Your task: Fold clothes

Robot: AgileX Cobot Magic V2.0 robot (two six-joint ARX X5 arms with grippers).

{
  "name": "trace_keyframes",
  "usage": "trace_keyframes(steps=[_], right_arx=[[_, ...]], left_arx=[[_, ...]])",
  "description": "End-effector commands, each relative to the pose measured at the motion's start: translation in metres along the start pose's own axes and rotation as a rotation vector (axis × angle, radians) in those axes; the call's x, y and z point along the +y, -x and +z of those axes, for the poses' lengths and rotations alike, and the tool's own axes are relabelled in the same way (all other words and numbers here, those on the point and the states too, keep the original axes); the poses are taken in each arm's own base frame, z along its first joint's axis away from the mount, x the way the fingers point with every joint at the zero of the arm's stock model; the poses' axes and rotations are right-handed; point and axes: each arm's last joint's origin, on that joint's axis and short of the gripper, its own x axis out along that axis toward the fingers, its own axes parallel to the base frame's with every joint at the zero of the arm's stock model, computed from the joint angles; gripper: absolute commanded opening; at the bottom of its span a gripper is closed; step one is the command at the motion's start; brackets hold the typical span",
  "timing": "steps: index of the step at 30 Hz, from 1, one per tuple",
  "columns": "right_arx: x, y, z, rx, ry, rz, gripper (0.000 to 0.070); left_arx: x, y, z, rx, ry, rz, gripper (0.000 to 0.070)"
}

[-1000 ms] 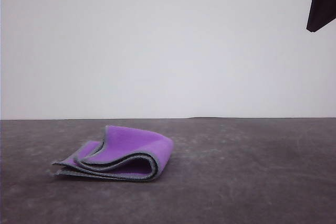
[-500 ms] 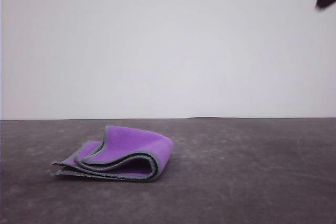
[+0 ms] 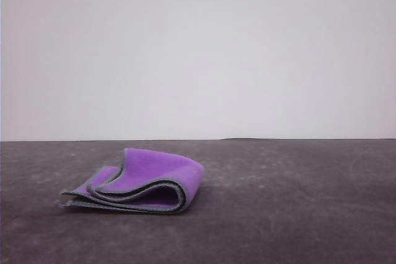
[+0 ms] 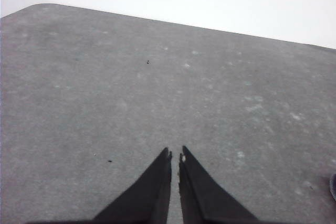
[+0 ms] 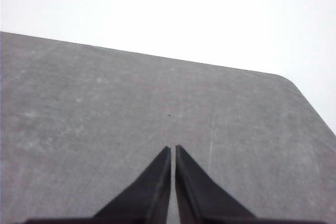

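The clothes (image 3: 139,182) are one small cloth lying folded on the dark table, left of centre in the front view. Its purple face is outward, grey stitched edging runs along the layers, and a dark inner face shows at the fold. In the left wrist view my left gripper (image 4: 175,154) is shut, its black fingers together above bare table. My right gripper (image 5: 172,149) is likewise shut over bare table in the right wrist view. Nothing is held between either pair of fingers.
The dark grey table (image 3: 297,202) stretches to a plain white wall behind. A rounded table corner (image 5: 289,80) shows in the right wrist view, another corner (image 4: 37,8) in the left wrist view. A small dark object (image 4: 333,186) peeks in at that view's edge.
The dark arm part at the front view's top right corner has risen out of the picture. The folded cloth has not moved.
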Motion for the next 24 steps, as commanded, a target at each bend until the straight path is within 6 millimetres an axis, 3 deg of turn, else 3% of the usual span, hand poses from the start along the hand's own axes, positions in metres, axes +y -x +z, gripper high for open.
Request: trace_keyframes(steps=[1,6,13,24], right_arx=[[0.001,0.001,-0.018,-0.019,0.002,-0.008,0.0009],[0.002,0.004,-0.052,-0.055,-0.028,-0.037,0.0009],[0.002,-0.001,-0.075,-0.009,-0.077,-0.057,0.0009],[0.003,-0.001,-0.082,0.052,-0.071,-0.048,0.0009]], left_arx=[[0.001,-0.002,-0.007,0.026,0.002,0.006,0.0016],[0.001,-0.002,-0.007,0.025,0.002,0.006,0.0016],[0.001,-0.002,-0.007,0.025,0.002,0.006,0.0016],[0.001,-0.002,-0.007,0.025,0.002,0.006,0.0016]])
